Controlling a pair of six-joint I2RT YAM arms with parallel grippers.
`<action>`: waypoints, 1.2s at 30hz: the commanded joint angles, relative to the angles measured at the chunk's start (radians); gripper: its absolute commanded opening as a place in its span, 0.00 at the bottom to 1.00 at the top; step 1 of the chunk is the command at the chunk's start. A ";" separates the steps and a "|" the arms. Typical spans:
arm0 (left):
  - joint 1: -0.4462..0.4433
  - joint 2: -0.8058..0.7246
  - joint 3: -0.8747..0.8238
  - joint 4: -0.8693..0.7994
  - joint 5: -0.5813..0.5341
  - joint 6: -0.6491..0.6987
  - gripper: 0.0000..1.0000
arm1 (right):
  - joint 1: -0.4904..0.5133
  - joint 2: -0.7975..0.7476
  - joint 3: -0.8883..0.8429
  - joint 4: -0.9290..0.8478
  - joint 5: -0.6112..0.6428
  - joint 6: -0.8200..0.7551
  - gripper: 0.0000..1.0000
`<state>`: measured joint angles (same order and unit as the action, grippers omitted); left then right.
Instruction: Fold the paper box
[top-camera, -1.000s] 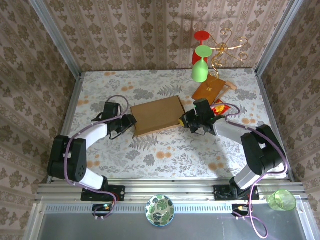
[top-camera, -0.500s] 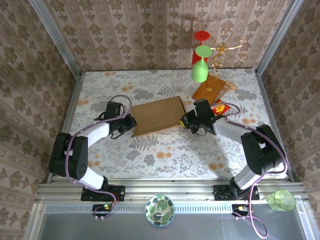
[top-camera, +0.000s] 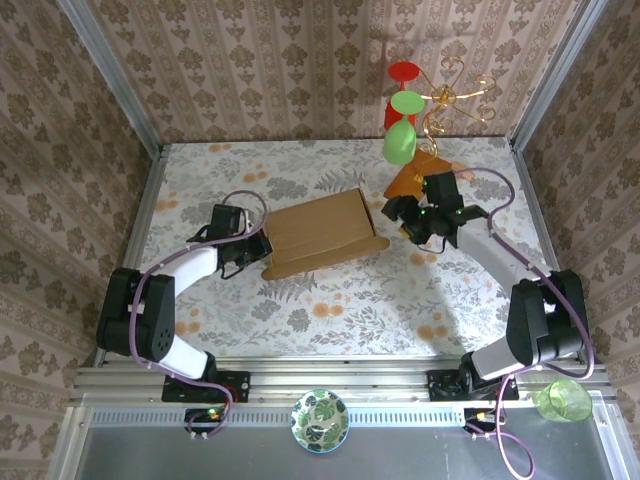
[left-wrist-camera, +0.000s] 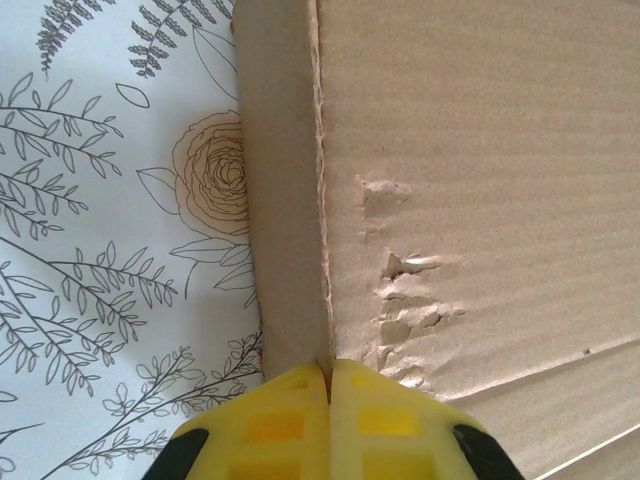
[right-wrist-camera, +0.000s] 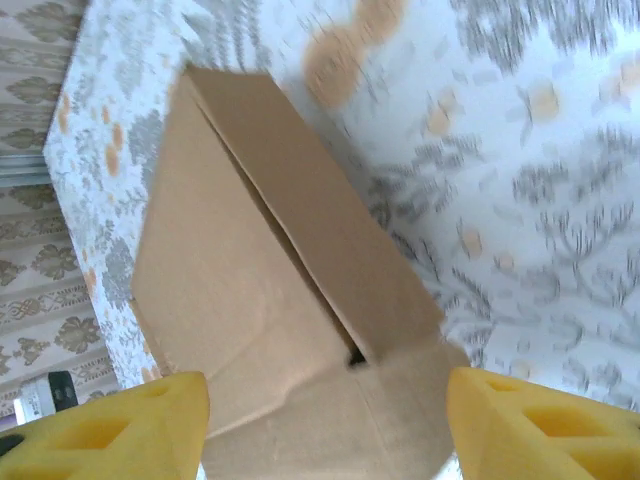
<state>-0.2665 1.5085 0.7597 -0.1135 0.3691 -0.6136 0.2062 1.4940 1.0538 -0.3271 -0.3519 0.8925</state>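
Cardboard, plain tan and corrugated, makes up the one paper box (top-camera: 320, 232), which lies near the middle of the table (top-camera: 330, 310), a little toward the far edge, with its long side running from left to right. We find no print on it. Its top panel is folded down, so we cannot tell what is inside, and one rounded flap (top-camera: 375, 243) sticks out at its right near corner. In the left wrist view a small torn, dented patch (left-wrist-camera: 405, 300) marks the top panel.

We count two arms. The left gripper (top-camera: 262, 250) sits at the box's left near corner. Its yellow fingers (left-wrist-camera: 280, 425) are pressed together, tips against the edge of the box's side wall. We cannot tell whether any cardboard is caught between them. The right gripper (top-camera: 393, 218) is apart from the box's right end, toward the far right corner, with its two fingers (right-wrist-camera: 110, 425) spread wide and nothing between them.

Just beyond it lies one orange-brown flat piece (top-camera: 413, 178); any mark on it is too small to read. Above the far right corner one gold wire stand (top-camera: 455, 95) carries two glasses upside down, one red glass (top-camera: 402, 75) and one green glass (top-camera: 399, 140). On the rail at the near edge sit one leaf-patterned bowl (top-camera: 319, 420) and, at the right, one green cup (top-camera: 562, 400); we cannot tell what they hold.
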 joint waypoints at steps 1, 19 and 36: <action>0.011 0.000 -0.032 -0.142 -0.019 0.080 0.00 | -0.002 0.095 0.087 -0.105 -0.122 -0.274 0.69; 0.053 0.008 -0.088 -0.108 0.014 0.112 0.00 | -0.024 0.444 0.114 0.167 -0.632 -0.331 0.81; 0.085 0.042 -0.061 -0.112 0.050 0.191 0.00 | 0.070 0.521 0.129 0.328 -0.746 -0.245 0.80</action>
<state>-0.1917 1.4990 0.7216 -0.1017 0.4702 -0.4835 0.2516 1.9785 1.1702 -0.0277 -1.0439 0.6243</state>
